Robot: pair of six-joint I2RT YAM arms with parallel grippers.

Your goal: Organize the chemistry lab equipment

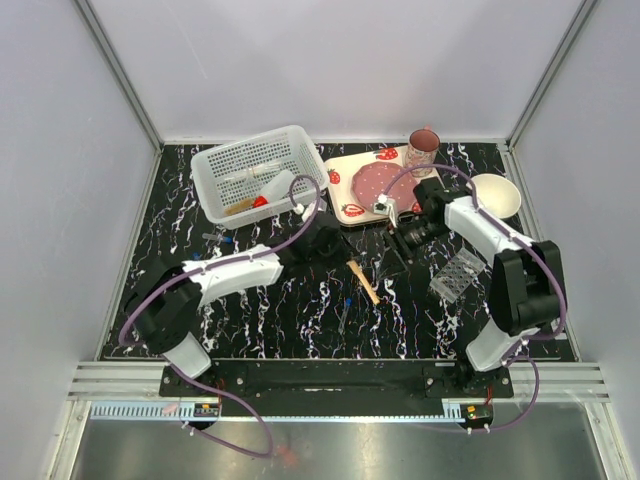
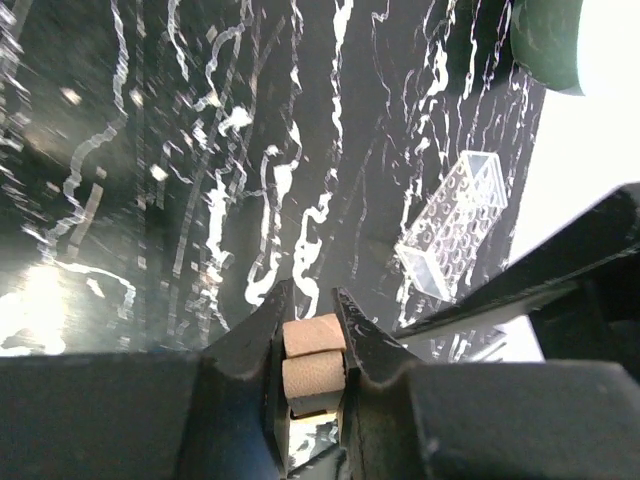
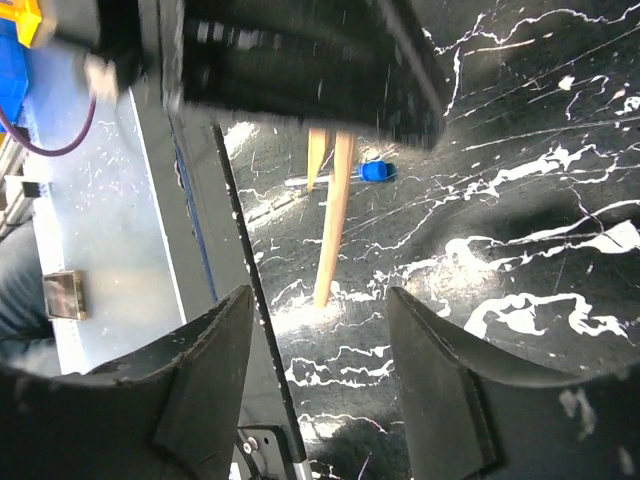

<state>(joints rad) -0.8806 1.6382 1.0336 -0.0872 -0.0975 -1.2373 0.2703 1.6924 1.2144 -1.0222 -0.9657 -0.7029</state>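
Note:
The wooden-handled tool (image 1: 362,280) is held in my left gripper over the black marbled table, with tiny blue-capped vials (image 1: 347,300) beside it. The clear grid rack (image 1: 457,275) lies to the right and shows in the left wrist view (image 2: 455,225). The white squeeze bottle with red cap (image 1: 272,190) and clear tubes (image 1: 243,175) lie in a white basket (image 1: 218,195). My left gripper (image 1: 335,240) (image 2: 312,300) is shut on the wooden-handled tool. My right gripper (image 1: 398,245) (image 3: 320,320) is open and empty above the tool (image 3: 333,215) and a blue vial (image 3: 375,172).
A strawberry-print tray (image 1: 345,165) with a pink plate (image 1: 375,182) stands at the back, a mug (image 1: 422,150) at its right corner. A round white bowl (image 1: 495,195) sits at the right. The two grippers are close together at mid-table.

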